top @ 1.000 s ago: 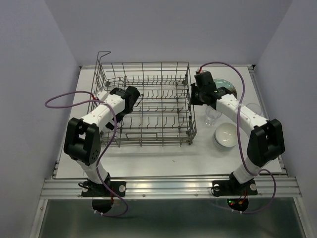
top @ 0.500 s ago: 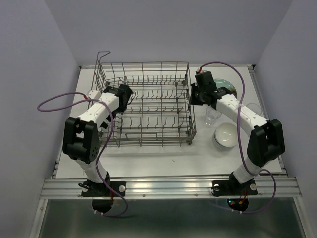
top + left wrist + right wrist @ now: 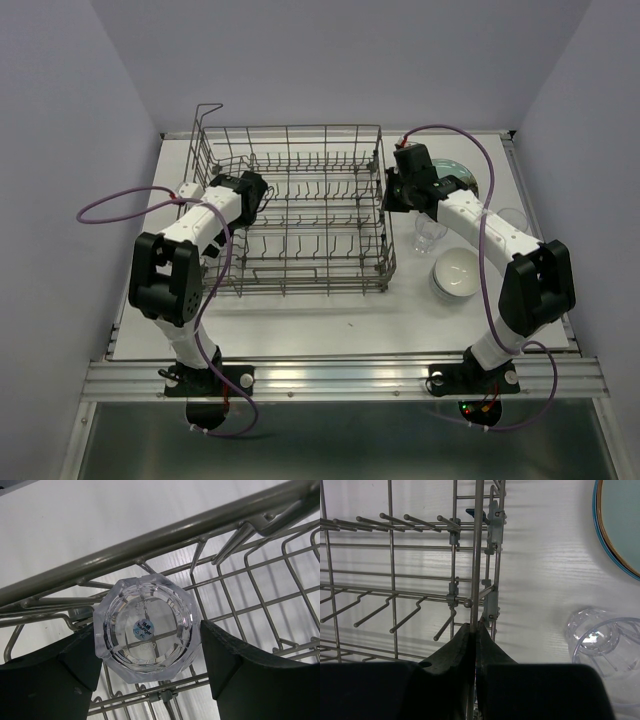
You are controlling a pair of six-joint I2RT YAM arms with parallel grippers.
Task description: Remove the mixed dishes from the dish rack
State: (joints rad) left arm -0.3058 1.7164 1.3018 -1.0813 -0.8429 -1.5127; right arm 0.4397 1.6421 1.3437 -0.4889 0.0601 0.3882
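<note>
The grey wire dish rack (image 3: 300,215) stands left of centre. My left gripper (image 3: 252,188) is inside it near its left wall, shut on a clear faceted glass (image 3: 147,627) that is bottom-up, with one finger on each side and the rack rim (image 3: 150,540) just beyond. My right gripper (image 3: 392,190) is shut on a wire of the rack's right wall (image 3: 478,555). To the right of the rack stand a pale green plate (image 3: 458,175), a clear glass (image 3: 430,235), another glass (image 3: 513,220) and stacked white bowls (image 3: 455,272).
In the right wrist view the green plate (image 3: 620,525) and a clear glass (image 3: 605,640) lie on the white table right of the rack wall. The purple cables loop beside both arms. The table's raised edge runs along the front.
My left gripper has shifted a little to the left, toward the rack's left wall, and its arm is still bent. The right arm has not moved.
</note>
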